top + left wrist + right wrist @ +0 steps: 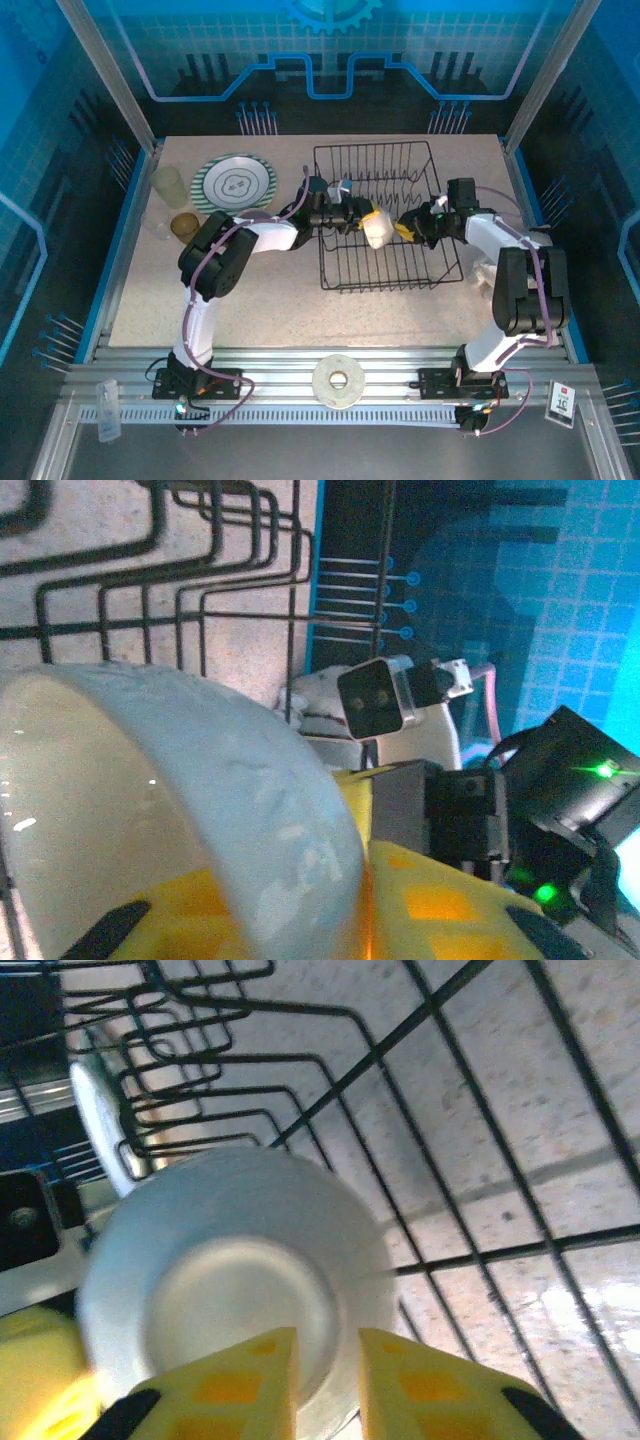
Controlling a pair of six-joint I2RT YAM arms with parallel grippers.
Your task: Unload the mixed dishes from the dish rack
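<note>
While the cream bowl (375,230) stands on edge amid the dish rack (390,285), the left gripper (330,920) pinches its wall, probably to lift it clear; whether the right gripper (328,1380), jaws slightly parted at its base, grips anything, I cannot tell.

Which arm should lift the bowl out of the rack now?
Left. The left gripper grips the bowl rim, one finger inside, one outside; the right gripper sits parted at its base, gripping nothing.

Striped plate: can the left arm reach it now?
Probably not yet: left end effector is shut on the cream bowl over the dish rack; way to striped plate looks free.
</note>
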